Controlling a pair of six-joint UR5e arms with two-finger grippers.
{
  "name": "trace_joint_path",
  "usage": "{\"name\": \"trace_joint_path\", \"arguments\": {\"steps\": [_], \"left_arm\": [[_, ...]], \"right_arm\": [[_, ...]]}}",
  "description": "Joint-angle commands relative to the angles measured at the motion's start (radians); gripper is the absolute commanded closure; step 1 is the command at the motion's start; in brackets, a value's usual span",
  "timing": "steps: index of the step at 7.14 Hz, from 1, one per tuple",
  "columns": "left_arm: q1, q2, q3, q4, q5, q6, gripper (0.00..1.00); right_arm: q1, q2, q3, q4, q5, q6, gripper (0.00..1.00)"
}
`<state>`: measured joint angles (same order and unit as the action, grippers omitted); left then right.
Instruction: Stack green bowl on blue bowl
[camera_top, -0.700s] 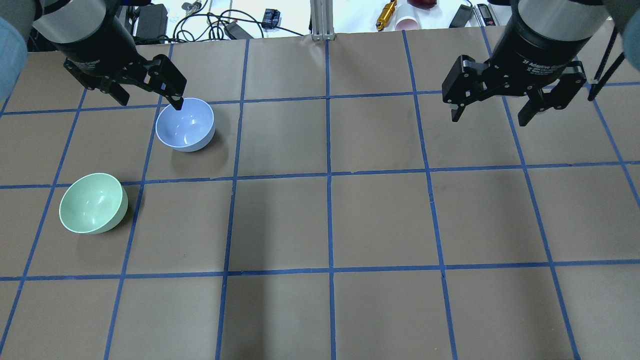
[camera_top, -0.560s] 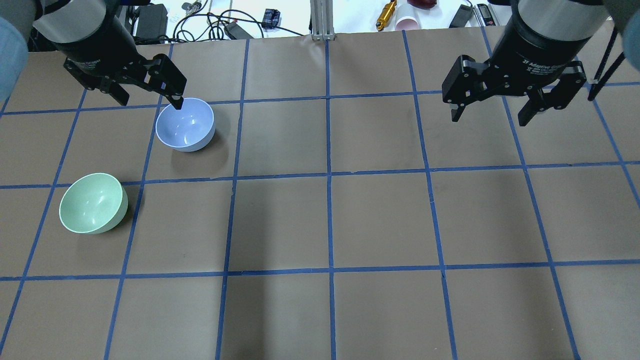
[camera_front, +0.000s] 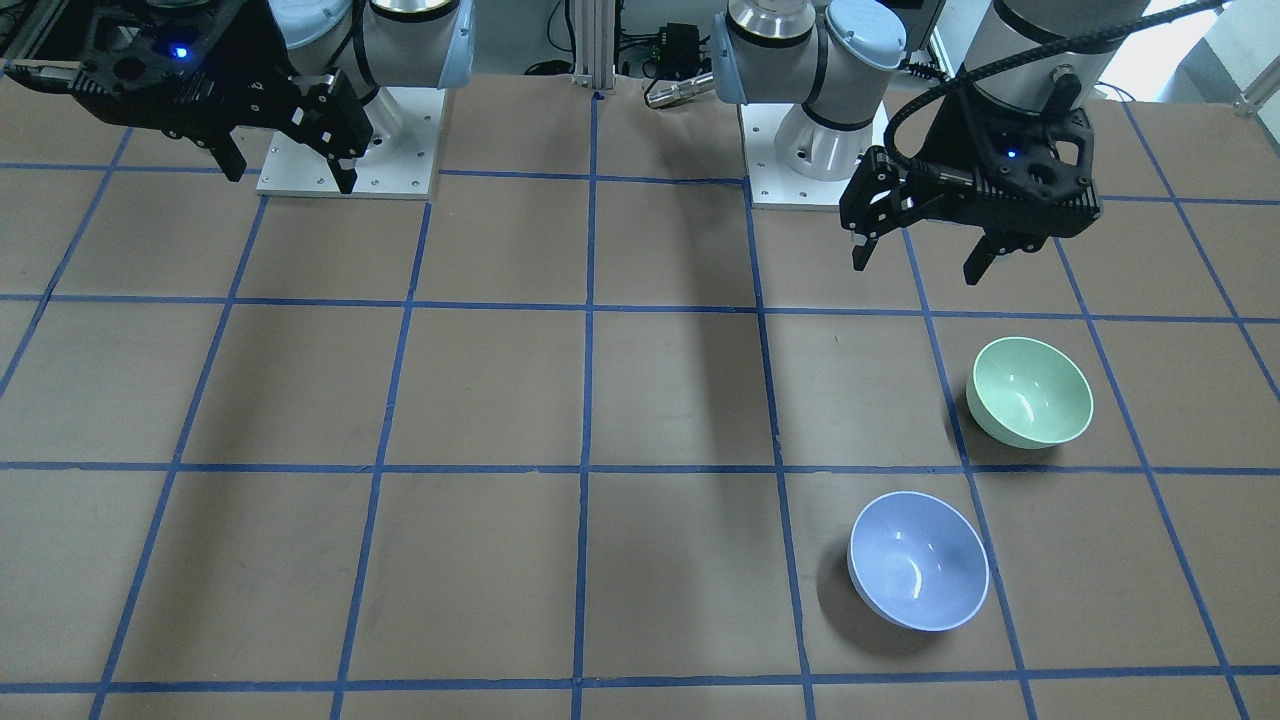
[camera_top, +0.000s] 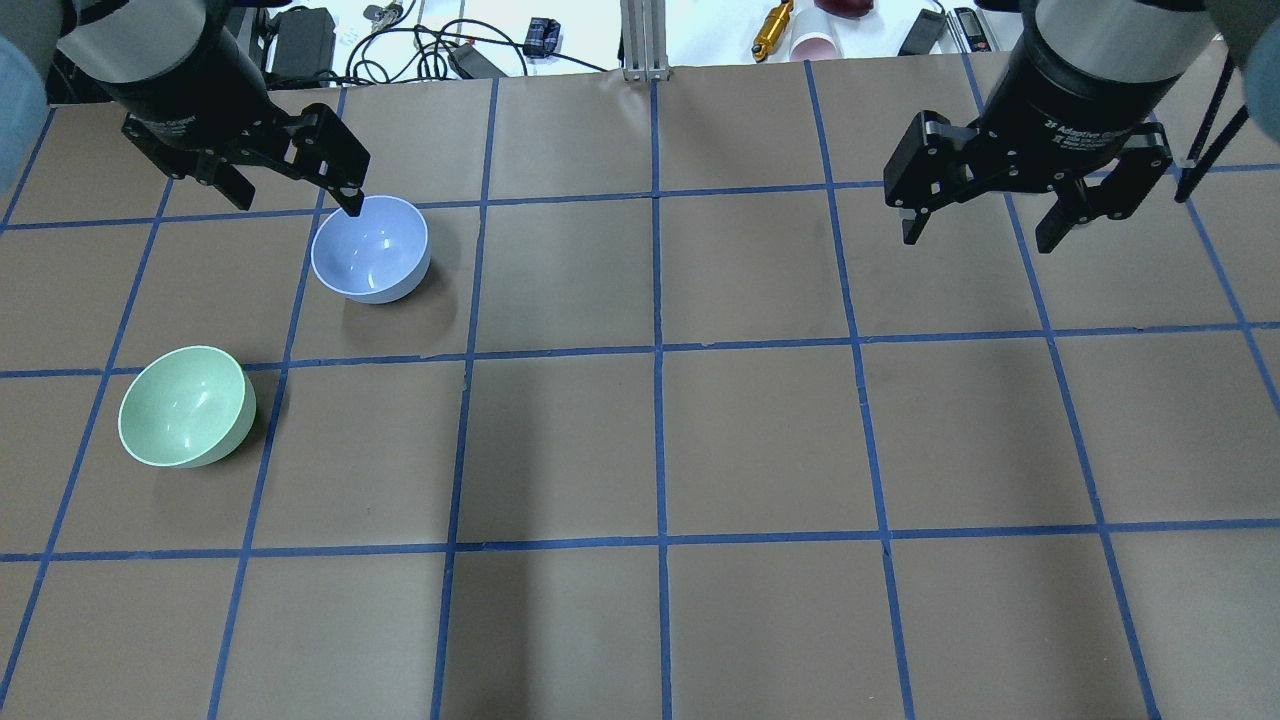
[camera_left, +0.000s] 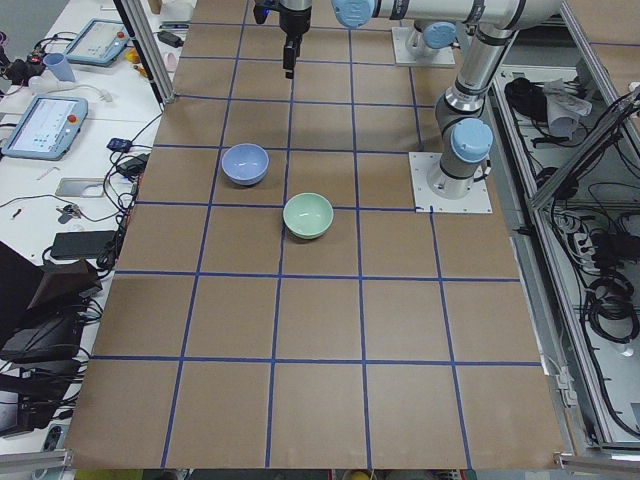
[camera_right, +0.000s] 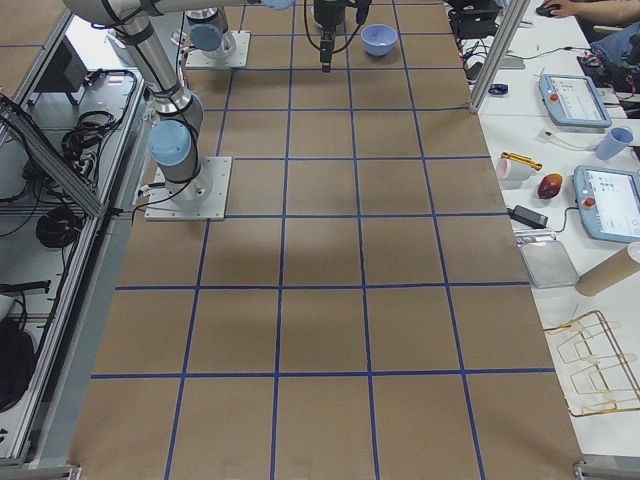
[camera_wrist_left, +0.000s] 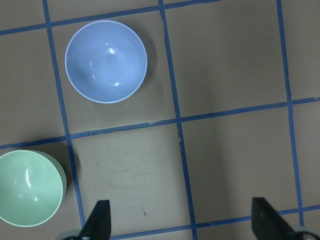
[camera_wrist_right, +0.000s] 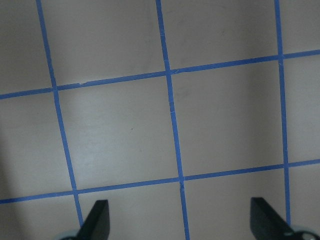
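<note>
The green bowl (camera_top: 185, 405) stands upright at the table's left, on the right in the front view (camera_front: 1030, 392) and on the left in the left wrist view (camera_wrist_left: 30, 187). The blue bowl (camera_top: 370, 248) stands upright one grid cell away, apart from it, also in the front view (camera_front: 918, 560) and the left wrist view (camera_wrist_left: 106, 61). My left gripper (camera_top: 295, 200) is open and empty, held high above the table beside both bowls (camera_front: 915, 268). My right gripper (camera_top: 977, 240) is open and empty, high over bare table at the right (camera_front: 290, 178).
The brown table (camera_top: 660, 440) is marked with blue tape grid lines. Cables, a pink cup (camera_top: 815, 45) and tools lie beyond its far edge. The two arm bases (camera_front: 345, 150) stand at the robot's side of the table.
My left gripper has shifted very slightly toward the far left. Both bowls and the right arm have not moved.
</note>
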<state>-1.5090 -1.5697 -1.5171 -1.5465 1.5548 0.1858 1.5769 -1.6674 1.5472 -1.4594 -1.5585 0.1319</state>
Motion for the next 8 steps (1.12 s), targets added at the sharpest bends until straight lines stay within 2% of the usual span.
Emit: {"name": "trace_joint_path", "arguments": {"steps": [1, 8], "left_arm": [[0.009, -0.007, 0.006, -0.006, 0.007, -0.006, 0.00], [0.009, -0.003, 0.006, -0.013, 0.014, -0.006, 0.00]], "right_arm": [[0.000, 0.000, -0.001, -0.001, 0.000, 0.000, 0.00], [0.000, 0.000, -0.001, -0.001, 0.000, 0.000, 0.00]]}}
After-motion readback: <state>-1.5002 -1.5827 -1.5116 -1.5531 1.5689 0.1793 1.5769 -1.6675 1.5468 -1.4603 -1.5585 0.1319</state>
